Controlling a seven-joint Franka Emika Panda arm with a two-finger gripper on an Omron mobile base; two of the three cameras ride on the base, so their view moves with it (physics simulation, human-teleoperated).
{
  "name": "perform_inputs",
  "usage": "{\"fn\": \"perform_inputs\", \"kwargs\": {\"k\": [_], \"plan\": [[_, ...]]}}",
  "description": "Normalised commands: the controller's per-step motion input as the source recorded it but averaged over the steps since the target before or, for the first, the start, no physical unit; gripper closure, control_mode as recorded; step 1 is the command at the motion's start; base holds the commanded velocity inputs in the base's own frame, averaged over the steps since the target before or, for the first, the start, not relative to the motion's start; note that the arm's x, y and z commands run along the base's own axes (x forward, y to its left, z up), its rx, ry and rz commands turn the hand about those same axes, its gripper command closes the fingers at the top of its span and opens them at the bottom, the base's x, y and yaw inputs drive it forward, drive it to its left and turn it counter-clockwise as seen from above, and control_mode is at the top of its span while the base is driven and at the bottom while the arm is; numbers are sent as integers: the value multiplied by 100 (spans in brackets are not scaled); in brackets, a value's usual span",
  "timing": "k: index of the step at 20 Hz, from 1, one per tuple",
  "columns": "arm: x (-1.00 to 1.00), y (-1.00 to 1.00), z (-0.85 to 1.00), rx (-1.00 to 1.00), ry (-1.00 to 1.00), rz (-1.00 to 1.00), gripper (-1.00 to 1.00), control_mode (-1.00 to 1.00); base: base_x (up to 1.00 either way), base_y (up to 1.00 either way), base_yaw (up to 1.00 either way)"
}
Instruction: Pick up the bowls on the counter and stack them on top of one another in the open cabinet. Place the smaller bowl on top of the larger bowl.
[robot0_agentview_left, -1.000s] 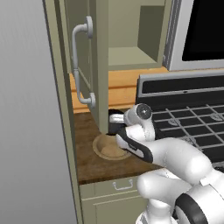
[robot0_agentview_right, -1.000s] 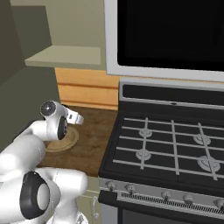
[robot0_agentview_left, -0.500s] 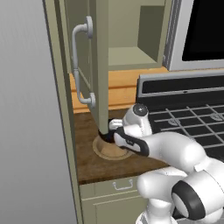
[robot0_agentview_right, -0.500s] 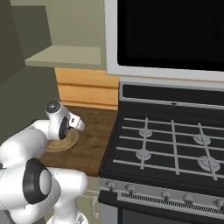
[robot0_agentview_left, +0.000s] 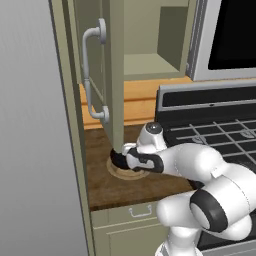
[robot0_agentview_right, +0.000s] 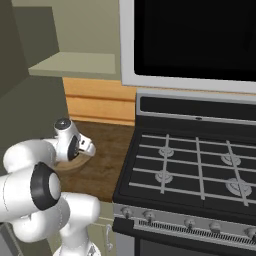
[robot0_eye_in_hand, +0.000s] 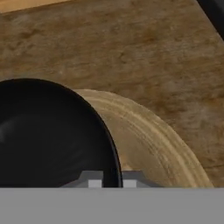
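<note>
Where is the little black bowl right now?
The little black bowl is over the big tan bowl on the brown counter, just below the open cabinet door, left of the stove.

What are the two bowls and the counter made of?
The tan bowl looks like matte turned wood, with ring-like grain. The black bowl seems glossy, perhaps glazed ceramic or plastic, judging by its soft sheen. The counter looks like dark wood with mottled grain.

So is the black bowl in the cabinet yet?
No. The black bowl sits in the tan bowl on the counter.
</note>
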Motion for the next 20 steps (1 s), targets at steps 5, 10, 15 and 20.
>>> {"fn": "perform_inputs", "kwargs": {"k": [5,10,15,20], "plan": [[-3,10,-12,-1,3,0,-100,-100,0,0,0],[-19,0,48,0,-6,0,-100,-100,0,0,0],[-27,-49,47,1,6,-2,-100,-100,0,0,0],[0,-41,-12,0,11,0,-100,-100,0,0,0]]}}
